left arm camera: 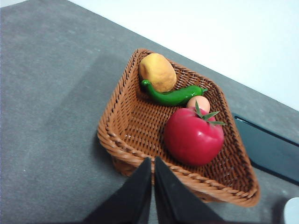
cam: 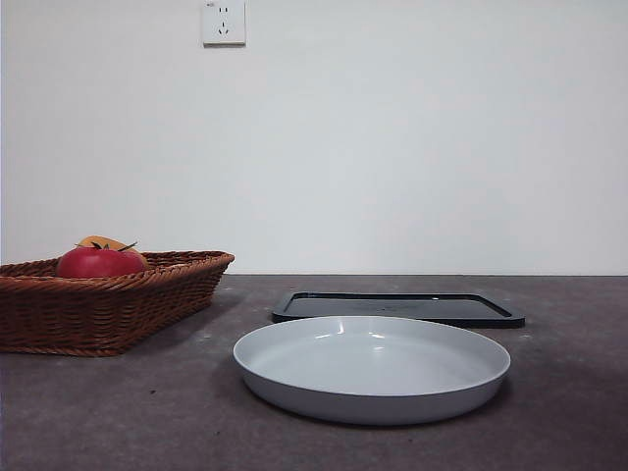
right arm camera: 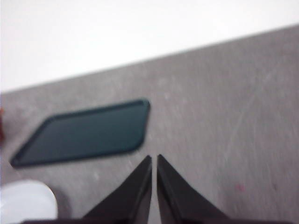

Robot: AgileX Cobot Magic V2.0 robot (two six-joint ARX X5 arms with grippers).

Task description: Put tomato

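Nearest in the front view sits a shallow pale grey plate (cam: 371, 365) on the dark grey tabletop (cam: 118, 412), with nothing in it. Just behind the plate lies a flat black tray (cam: 397, 307), also bare. To the left of both, a brown wicker basket (cam: 108, 304) stands on the tabletop, apart from the plate and tray.

The tomato (cam: 97, 262) is in the basket, its red top and green calyx showing above the rim. Behind it a bit of an orange-yellow fruit (cam: 103, 241) peeks out. From the left wrist view the tomato (left arm camera: 193, 136) rests against the basket's (left arm camera: 135, 126) woven floor near one side wall; beyond it lie a green pepper (left arm camera: 172, 95), a small peach-coloured round thing (left arm camera: 198, 102) touching the tomato's far side, and the yellow fruit (left arm camera: 157, 72) in the far corner.

The left tool (left arm camera: 153, 161) points toward the basket from just short of its near side, its jaws pressed together and gripping nothing. The right tool (right arm camera: 154, 158) hovers over bare tabletop near the tray (right arm camera: 81, 133), jaws likewise together and empty; the plate's edge (right arm camera: 25, 200) shows at one corner of that blurred view.

A white wall (cam: 392, 137) with a socket (cam: 224, 22) closes the scene.
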